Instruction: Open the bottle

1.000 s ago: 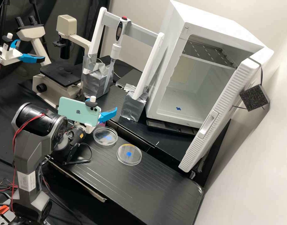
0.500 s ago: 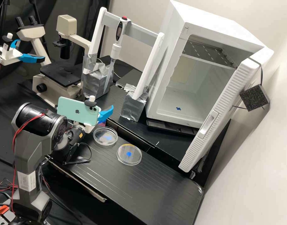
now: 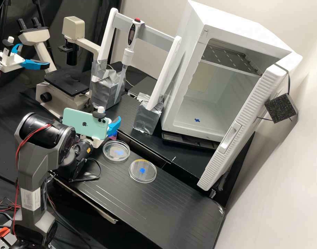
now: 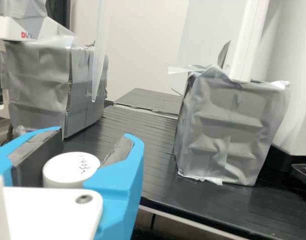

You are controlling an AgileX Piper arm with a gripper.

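Looks narrowed onto the cap point(image 4: 71, 169) in the wrist view, with the blue fingers point(image 4: 120, 180) of the gripper point(image 4: 93, 133) at either side of it; how firmly, cannot tell. In the high view, close by the far left corner of the tabletop point(image 3: 172, 204), just beyond a dish point(image 3: 116, 151): the bottle point(image 3: 112, 135). Seems done with reaching and, probably, with taking hold. Remains unopened, judging by the cap in place; needs loosening by a twist, then lifting clear.

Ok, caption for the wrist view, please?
Inscribed white cap at the robot's hand, with two silver-wrapped blocks standing beyond on a black bench.
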